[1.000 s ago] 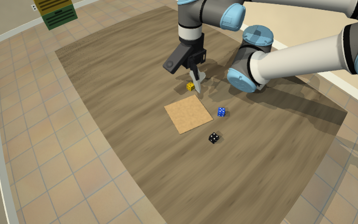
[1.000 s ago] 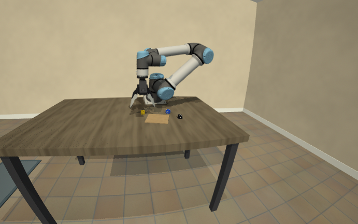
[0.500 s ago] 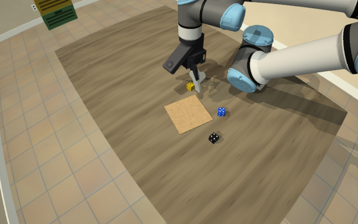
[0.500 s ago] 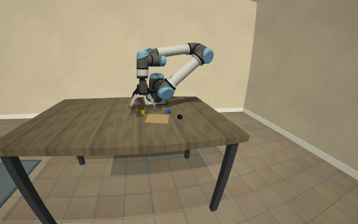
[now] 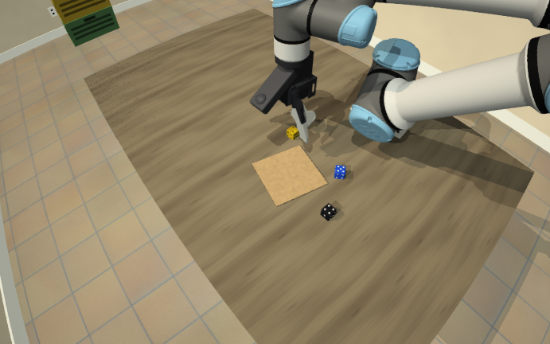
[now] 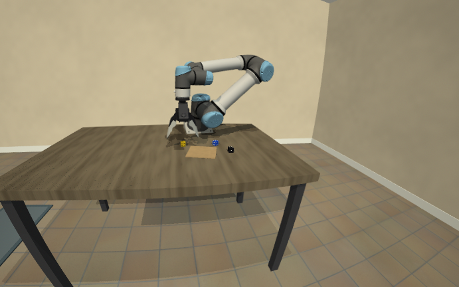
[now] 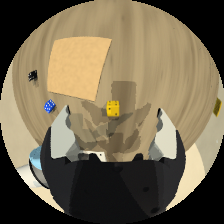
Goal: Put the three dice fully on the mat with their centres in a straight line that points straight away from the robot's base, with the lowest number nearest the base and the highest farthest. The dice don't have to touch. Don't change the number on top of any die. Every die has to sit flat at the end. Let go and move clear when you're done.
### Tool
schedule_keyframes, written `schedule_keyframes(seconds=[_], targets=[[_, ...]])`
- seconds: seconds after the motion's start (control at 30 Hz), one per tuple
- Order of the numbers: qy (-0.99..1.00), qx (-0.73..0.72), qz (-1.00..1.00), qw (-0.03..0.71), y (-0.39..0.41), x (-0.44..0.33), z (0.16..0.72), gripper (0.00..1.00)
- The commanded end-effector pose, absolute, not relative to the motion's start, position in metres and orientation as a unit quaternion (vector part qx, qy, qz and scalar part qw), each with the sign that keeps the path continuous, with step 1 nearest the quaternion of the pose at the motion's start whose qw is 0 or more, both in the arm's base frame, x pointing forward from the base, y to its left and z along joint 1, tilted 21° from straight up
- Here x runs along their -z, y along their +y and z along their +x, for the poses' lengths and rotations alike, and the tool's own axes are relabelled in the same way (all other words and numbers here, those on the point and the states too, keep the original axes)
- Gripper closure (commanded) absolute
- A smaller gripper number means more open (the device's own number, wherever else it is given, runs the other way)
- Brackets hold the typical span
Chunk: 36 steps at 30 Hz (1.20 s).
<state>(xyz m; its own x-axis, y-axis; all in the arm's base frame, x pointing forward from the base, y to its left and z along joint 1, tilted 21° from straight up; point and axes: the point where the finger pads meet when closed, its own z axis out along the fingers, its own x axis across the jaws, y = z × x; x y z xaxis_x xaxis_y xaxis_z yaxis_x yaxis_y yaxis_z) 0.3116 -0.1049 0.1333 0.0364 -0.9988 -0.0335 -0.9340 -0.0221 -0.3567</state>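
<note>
Under open tool [image 5: 303,128], yel. die [image 5: 292,132] flat

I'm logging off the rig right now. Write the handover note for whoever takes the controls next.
Tool: open, holding nothing, fingers pointing down over the yellow die, not touching it.
Mat: tan square, no die on it.
Yellow die: on the wood just off the mat's far corner, base side.
Blue die: on the wood beside the mat's right edge in the top view.
Black die: on the wood, off the mat's near-right corner.
Done: nothing placed yet.
Left: read the top faces (too small to read here), then line all three on the mat, lowest nearest the base.
</note>
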Motion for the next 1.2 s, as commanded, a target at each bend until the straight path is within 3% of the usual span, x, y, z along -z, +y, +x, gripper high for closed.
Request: schedule_keyframes(seconds=[0.0,1.17], targets=[[0.685,0.114,-0.706,0.142,-0.105,-0.134,0.312,0.0],[0.685,0.114,-0.706,0.142,-0.049,-0.136,0.31,0.0]])
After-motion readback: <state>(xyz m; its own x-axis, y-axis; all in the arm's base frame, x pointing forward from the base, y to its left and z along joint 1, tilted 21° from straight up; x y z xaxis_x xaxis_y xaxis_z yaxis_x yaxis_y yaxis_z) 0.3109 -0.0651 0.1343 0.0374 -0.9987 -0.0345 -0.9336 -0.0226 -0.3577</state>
